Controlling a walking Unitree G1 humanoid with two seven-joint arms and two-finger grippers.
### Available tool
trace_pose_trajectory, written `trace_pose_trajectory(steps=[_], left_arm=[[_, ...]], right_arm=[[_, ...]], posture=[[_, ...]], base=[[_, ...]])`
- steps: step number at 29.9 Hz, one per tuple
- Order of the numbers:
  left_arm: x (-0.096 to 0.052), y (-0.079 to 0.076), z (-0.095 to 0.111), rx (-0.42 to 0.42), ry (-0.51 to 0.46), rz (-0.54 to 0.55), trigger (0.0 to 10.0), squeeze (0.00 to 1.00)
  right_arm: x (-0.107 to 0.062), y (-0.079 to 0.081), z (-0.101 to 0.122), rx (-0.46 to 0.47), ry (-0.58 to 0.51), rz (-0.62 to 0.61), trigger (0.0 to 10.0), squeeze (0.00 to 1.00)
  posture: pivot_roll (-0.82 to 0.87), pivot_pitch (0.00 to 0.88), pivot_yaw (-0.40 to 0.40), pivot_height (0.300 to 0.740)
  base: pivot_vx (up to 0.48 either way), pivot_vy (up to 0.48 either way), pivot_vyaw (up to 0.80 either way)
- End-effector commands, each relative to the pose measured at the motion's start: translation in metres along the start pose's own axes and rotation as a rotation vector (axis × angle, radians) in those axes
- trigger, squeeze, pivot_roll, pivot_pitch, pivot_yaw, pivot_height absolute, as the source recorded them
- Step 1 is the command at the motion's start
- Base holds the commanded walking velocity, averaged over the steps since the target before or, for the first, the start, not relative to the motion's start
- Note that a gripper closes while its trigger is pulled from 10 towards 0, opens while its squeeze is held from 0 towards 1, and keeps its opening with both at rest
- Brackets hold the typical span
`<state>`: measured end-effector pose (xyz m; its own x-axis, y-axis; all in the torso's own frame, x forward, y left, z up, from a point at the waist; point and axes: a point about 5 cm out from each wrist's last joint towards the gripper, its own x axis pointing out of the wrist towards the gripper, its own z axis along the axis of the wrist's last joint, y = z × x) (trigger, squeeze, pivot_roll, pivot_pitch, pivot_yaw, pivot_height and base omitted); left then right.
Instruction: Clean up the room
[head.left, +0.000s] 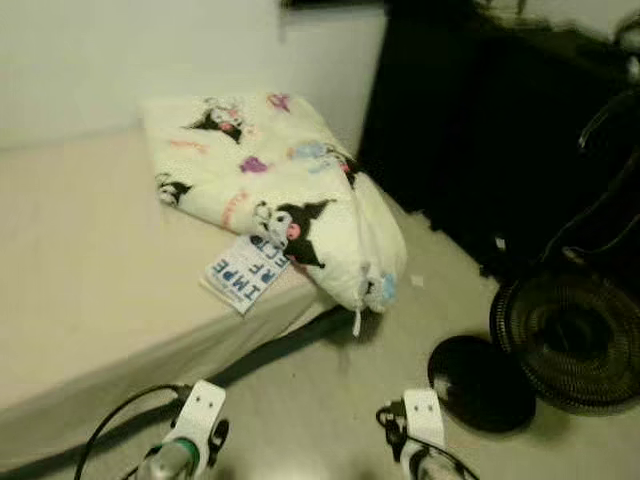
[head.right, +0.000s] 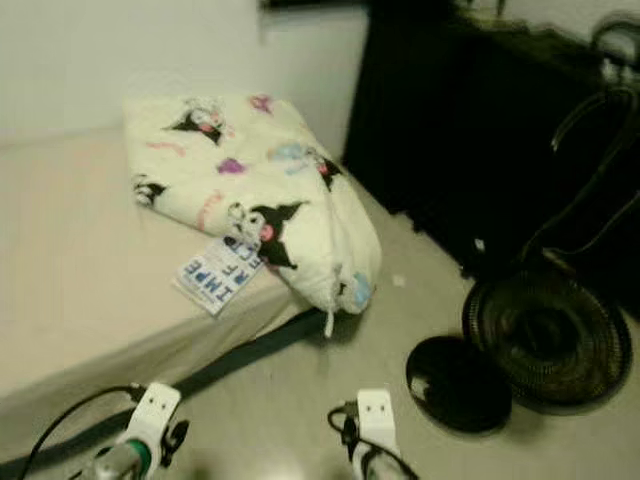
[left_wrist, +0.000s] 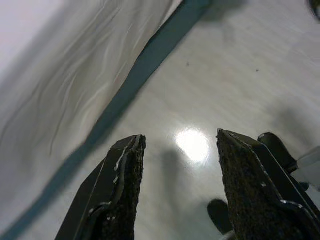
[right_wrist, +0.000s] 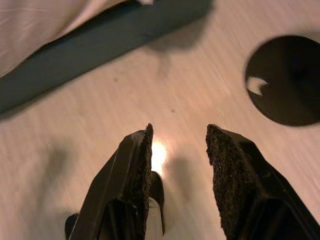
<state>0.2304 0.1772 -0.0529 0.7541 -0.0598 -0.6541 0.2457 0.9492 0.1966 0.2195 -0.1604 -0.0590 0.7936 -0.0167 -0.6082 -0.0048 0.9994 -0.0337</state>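
Quilt (head.left: 290, 190) on bed (head.left: 90, 290) corner

Open pale glossy floor (head.left: 330, 400) lies directly ahead of both arms; a strip of it runs on between bed and dark furniture.

Left side: low bed with beige sheet (head.left: 90, 290), edge running diagonally. Cream folded quilt with cartoon print (head.left: 280, 190) overhangs the bed's near corner, bulging over the floor strip. Small white card with blue letters (head.left: 243, 272) lies beside it.

Right side: round black disc base (head.left: 482, 383) on floor, touching black wire fan grille (head.left: 565, 340). Behind them, tall black cabinet (head.left: 470, 120) closes off the far right.
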Motion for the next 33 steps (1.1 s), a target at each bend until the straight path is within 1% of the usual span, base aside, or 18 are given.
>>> trace_pose_trajectory(steps=[1,23,28,33], left_arm=[[0.0003,-0.0027,0.0001,0.01,0.002,-0.01,10.0,0.0],[0.0003,-0.0028,0.001,0.017,-0.006,-0.017,10.0,0.0],[0.0004,-0.0032,0.0015,0.027,-0.009,-0.024,10.0,0.0],[0.0005,-0.0041,0.0024,0.054,-0.014,-0.035,10.0,0.0]], right_arm=[[-0.0007,-0.0065,-0.0014,-0.001,0.004,-0.024,10.0,0.0],[-0.0003,-0.0045,0.0009,-0.014,-0.013,-0.02,10.0,0.0],[-0.0003,-0.0047,0.0008,-0.015,-0.012,-0.021,10.0,0.0],[-0.0004,-0.0051,0.0004,-0.017,-0.01,-0.023,10.0,0.0]], posture=[[-0.02,0.027,0.07,0.74],[-0.02,0.028,0.073,0.74],[-0.02,0.028,0.073,0.74],[-0.02,0.025,0.076,0.74]], base=[[0.446,0.0,-0.58],[0.438,0.0,0.0],[0.0,0.0,0.0],[0.0,0.0,0.0]])
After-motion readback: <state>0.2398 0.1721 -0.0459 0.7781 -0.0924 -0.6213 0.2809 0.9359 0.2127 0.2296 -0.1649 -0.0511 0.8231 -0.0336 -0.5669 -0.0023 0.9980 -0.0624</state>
